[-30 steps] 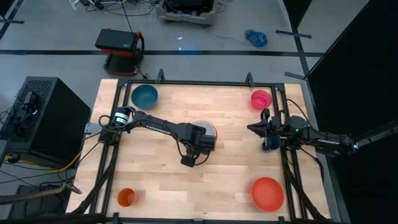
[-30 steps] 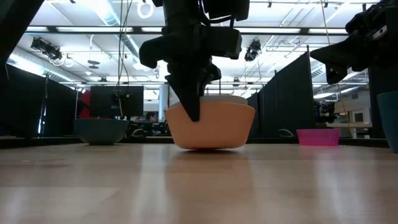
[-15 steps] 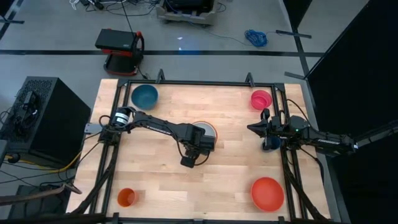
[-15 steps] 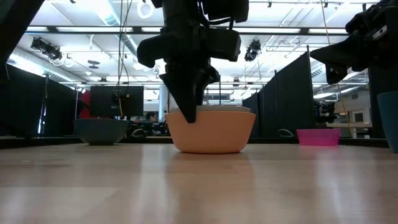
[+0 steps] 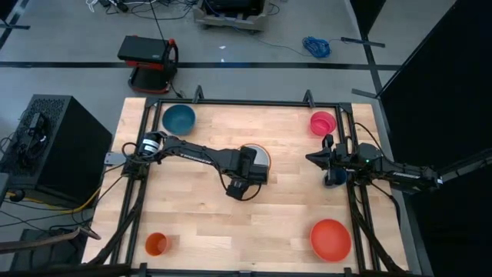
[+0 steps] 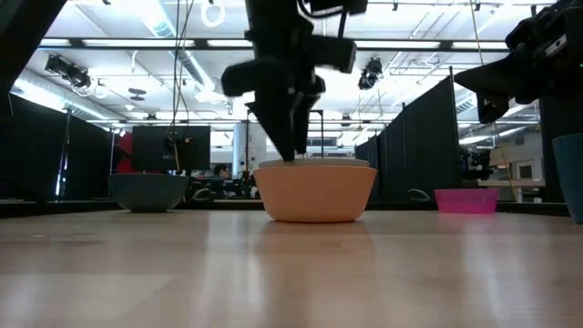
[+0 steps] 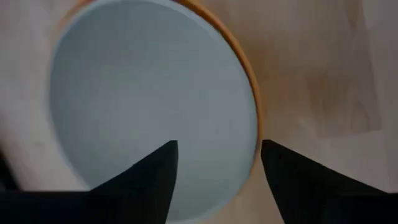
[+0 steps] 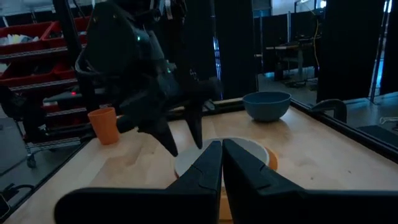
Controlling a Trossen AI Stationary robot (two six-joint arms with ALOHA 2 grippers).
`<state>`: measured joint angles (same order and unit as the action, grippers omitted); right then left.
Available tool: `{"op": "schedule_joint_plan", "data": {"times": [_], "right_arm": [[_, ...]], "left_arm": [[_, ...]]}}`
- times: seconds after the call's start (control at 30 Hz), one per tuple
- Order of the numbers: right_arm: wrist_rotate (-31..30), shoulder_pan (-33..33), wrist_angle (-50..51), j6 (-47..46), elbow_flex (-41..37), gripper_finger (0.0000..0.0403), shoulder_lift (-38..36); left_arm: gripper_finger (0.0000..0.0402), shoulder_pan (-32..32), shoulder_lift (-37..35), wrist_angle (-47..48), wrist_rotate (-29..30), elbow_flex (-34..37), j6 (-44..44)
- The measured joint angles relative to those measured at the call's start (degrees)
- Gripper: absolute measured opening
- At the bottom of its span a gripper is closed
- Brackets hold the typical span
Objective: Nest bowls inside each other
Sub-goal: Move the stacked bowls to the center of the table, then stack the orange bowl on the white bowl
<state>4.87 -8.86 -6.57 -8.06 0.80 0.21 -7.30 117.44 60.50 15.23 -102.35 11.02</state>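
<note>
A pale white-blue bowl (image 7: pixel 149 93) sits nested inside an orange bowl (image 6: pixel 314 193), which stands level on its base at the table's middle (image 5: pixel 261 155). My left gripper (image 7: pixel 217 149) hangs open just above the near part of their rims, pointing steeply down (image 6: pixel 293 155), with a finger on either side of the rim line, touching nothing. A teal-blue bowl (image 5: pixel 178 118) stands far left, a pink bowl (image 5: pixel 323 122) far right and a red bowl (image 5: pixel 330 238) near right. My right gripper (image 8: pixel 222 144) waits shut at the right edge (image 5: pixel 311 159).
A small orange cup (image 5: pixel 157 244) stands at the near left corner. A dark-blue cup (image 6: pixel 569 173) stands beneath my right arm at the right edge. A black frame rail (image 5: pixel 254 101) runs around the table. Bare wood lies between the nested pair and the near edge.
My left gripper has let go of the nested bowls' rim, opened and risen a little. The orange bowl, tipped up on one side a second ago, has settled level on its base with the pale bowl inside.
</note>
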Motion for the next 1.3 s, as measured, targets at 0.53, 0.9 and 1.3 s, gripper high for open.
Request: {"op": "schedule_joint_plan", "data": {"times": [0.53, 0.9, 1.3], "right_arm": [[4.79, 0.0, -9.94, -2.24, 1.09, 0.0, 0.02], [3.76, 0.46, 16.86, -0.16, 15.05, 0.0, 1.78], [12.82, 6.75, 24.98, -11.5, 23.25, 0.0, 10.21]], "left_arm": [[0.0199, 0.45, -11.69, -1.76, -2.48, -0.73, -5.1], [0.0182, -0.01, -38.56, -33.62, -2.5, 34.03, -13.28], [0.0173, 0.01, -47.75, -43.22, -2.45, 44.99, -15.23]]}}
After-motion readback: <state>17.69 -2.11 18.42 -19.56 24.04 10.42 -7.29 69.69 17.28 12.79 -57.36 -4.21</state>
